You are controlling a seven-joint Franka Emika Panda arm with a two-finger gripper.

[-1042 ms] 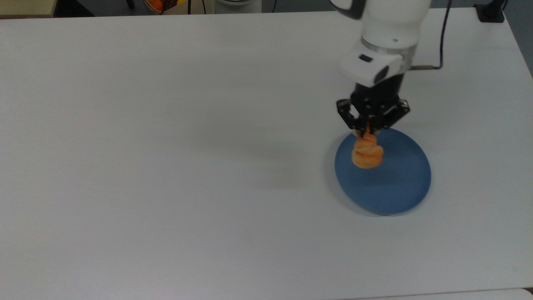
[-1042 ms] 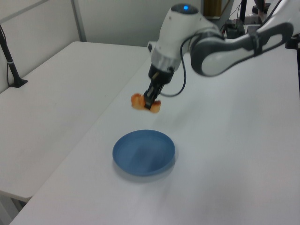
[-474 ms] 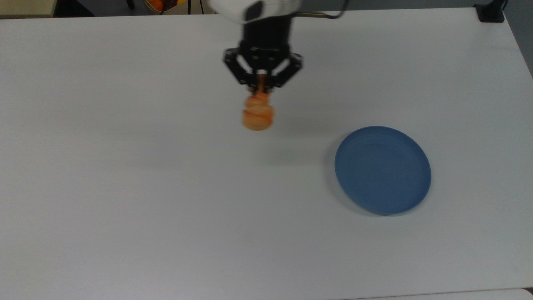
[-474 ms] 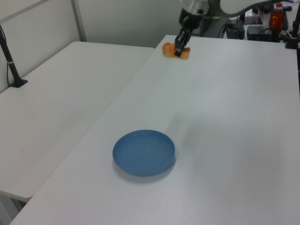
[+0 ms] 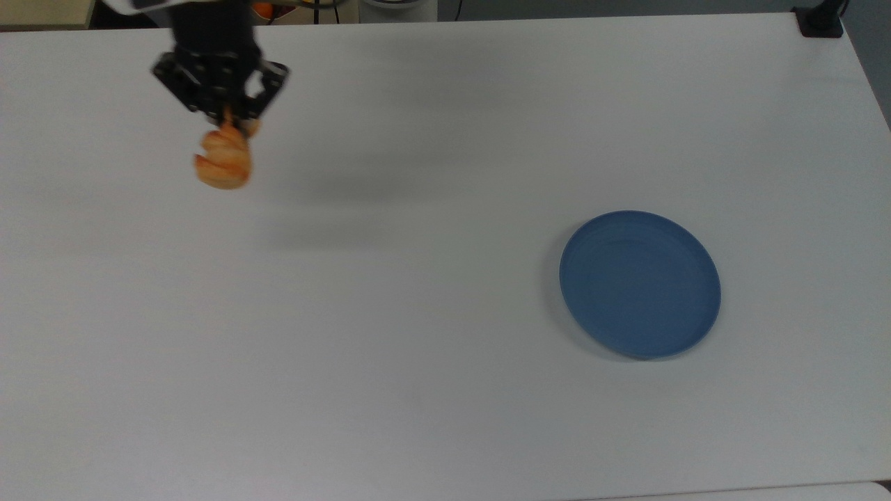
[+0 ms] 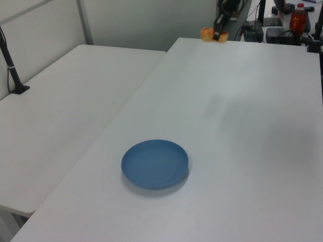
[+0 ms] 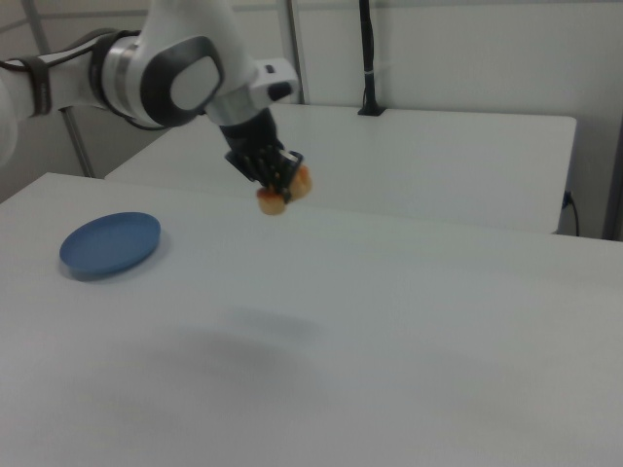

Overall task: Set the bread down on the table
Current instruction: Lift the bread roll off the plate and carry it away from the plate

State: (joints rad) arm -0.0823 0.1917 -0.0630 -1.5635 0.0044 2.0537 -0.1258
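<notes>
The orange-golden bread (image 5: 223,161) hangs in the air, pinched around its middle by my gripper (image 5: 228,120), which is shut on it. This is over the table (image 5: 390,390) at the top view's upper left, well above the white surface, with a faint shadow to its right. In the right view the bread (image 7: 275,197) hangs under the gripper (image 7: 280,181), above the middle of the table. In the left view the bread (image 6: 211,35) and gripper (image 6: 219,34) are over the table's far end.
The round blue plate (image 5: 640,284) lies bare at the top view's right, far from the gripper. A second white table (image 6: 65,96) stands beside this one. Bottles and cables (image 6: 298,17) sit beyond the far edge.
The gripper has carried the bread from above the blue plate far to the top view's left, to the table's upper-left part. The plate stays bare and unmoved.
</notes>
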